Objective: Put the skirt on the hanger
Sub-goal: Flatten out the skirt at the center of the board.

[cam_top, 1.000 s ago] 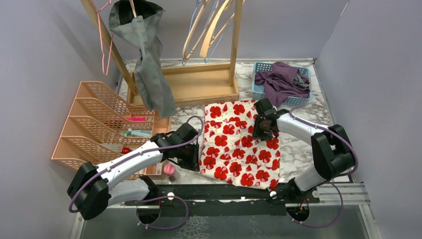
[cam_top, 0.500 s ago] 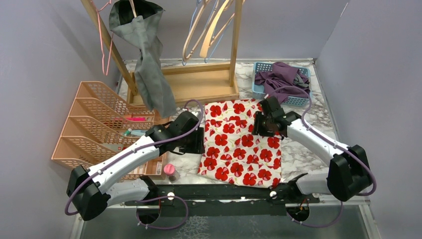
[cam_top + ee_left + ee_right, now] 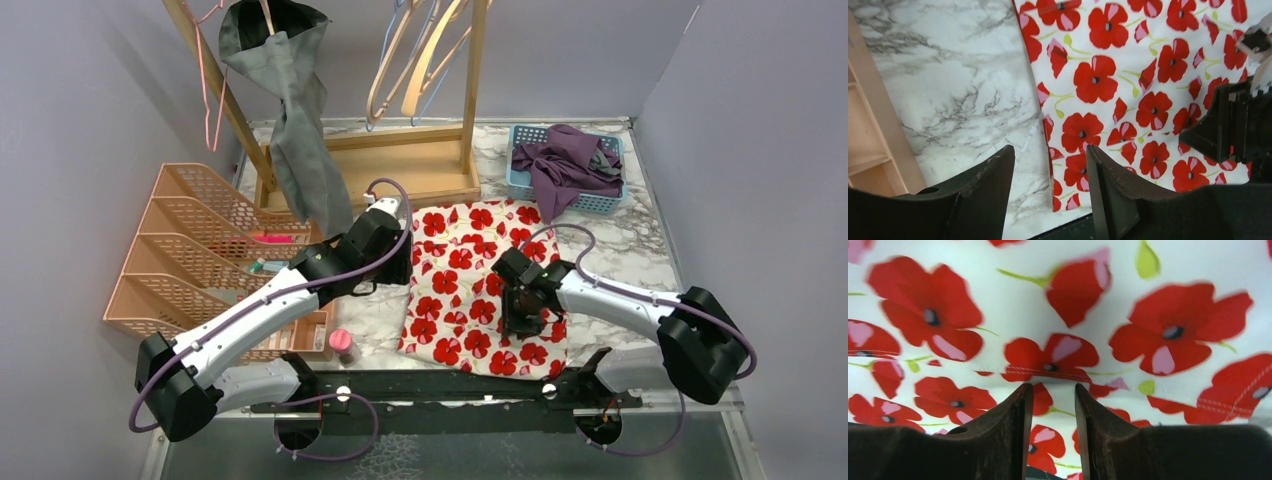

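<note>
The skirt [image 3: 470,270], white with red poppies, lies flat on the marble table. Wooden hangers [image 3: 420,60] hang on the wooden rack at the back. My left gripper [image 3: 398,262] is open and empty, raised above the skirt's left edge; in the left wrist view [image 3: 1048,150] its jaws straddle that edge of the skirt [image 3: 1128,75]. My right gripper [image 3: 522,305] points down on the near right part of the skirt. In the right wrist view [image 3: 1053,387] its jaws stand slightly apart at a stitched hem of the skirt [image 3: 1048,300].
A grey garment [image 3: 295,130] hangs on the rack's left post beside a pink wire hanger [image 3: 210,90]. An orange file rack [image 3: 200,250] stands at left. A blue basket [image 3: 565,165] of purple clothes stands at back right. A small pink-capped bottle [image 3: 342,343] stands near the front edge.
My right gripper has moved from the skirt's far right edge to its near right part. My left gripper has moved away from me along the skirt's left edge.
</note>
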### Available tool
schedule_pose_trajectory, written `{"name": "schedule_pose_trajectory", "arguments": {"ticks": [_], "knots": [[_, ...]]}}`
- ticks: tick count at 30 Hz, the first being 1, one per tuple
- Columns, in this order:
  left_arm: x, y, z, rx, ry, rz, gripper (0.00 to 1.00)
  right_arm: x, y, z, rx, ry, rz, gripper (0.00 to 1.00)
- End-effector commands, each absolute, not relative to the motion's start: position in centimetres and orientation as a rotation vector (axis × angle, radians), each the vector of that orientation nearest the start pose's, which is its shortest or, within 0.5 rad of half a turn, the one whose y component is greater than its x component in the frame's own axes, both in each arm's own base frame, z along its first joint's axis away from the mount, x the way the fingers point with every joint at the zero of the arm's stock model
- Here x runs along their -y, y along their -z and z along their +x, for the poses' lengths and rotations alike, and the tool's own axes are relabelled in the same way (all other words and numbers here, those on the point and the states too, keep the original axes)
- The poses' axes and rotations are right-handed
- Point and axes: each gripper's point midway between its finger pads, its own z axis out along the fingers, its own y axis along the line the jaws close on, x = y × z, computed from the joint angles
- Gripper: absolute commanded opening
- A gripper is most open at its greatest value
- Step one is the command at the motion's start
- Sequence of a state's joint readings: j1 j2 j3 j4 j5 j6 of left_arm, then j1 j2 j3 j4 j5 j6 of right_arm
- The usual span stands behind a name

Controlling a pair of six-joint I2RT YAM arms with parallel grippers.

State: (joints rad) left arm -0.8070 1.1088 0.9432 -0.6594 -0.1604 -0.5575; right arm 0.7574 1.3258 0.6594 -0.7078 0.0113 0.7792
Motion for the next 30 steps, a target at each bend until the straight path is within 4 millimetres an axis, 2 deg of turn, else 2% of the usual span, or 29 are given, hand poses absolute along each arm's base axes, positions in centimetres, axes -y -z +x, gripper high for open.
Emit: {"name": "schedule_pose_trajectory", "arguments": {"ticks": [1,3,5,7,8,10,13,16,18,21,24,26,30], "knots": [[20.9,-19.5,23.6,-2.268,0.394,0.231,0.58,-12.3,-1.1,9.3,-3.083,0.062,0.273,0.4],[20.8,-20.1,24.1,-2.244,0.372,0.233,0.59,-12.1,-2.4,9.6,-3.054,0.078,0.329,0.37],[20.6,-20.6,24.5,-2.221,0.354,0.236,0.6,-11.5,-3.8,10.8,-2.98,0.124,0.376,0.37],[20.6,-21.3,25.0,-2.198,0.338,0.238,0.61,-11.0,-5.2,12.3,-2.905,0.173,0.357,0.37],[20.5,-21.8,25.3,-2.183,0.331,0.235,0.61,-11.6,-5.8,13.2,-2.89,0.148,0.292,0.37],[20.5,-22.8,26.1,-2.152,0.313,0.24,0.61,-13.8,-6.6,14.5,-2.889,0.025,0.117,0.37],[20.7,-25.3,27.2,-2.094,0.298,0.236,0.62,-19.2,-7.6,16.0,-2.827,-0.255,-0.096,0.4],[20.9,-28.1,27.7,-2.034,0.316,0.236,0.62,-24.1,-8.1,16.4,-2.756,-0.459,-0.277,0.46],[21.1,-29.7,27.4,-1.996,0.354,0.257,0.61,-26.8,-8.2,16.6,-2.72,-0.502,-0.378,0.5],[21.8,-31.9,25.9,-1.932,0.461,0.341,0.6,-30.3,-7.4,16.3,-2.702,-0.47,-0.52,0.56],[20.6,-34.5,24.7,-1.844,0.495,0.338,0.6,-32.3,-4.8,15.1,-2.742,-0.405,-0.634,0.57],[19.4,-36.2,24.5,-1.793,0.475,0.307,0.6,-33.1,-3.2,14.0,-2.769,-0.373,-0.702,0.58],[16.7,-39.5,24.5,-1.702,0.409,0.221,0.6,-32.8,-0.9,11.5,-2.83,-0.294,-0.815,0.58]]}}
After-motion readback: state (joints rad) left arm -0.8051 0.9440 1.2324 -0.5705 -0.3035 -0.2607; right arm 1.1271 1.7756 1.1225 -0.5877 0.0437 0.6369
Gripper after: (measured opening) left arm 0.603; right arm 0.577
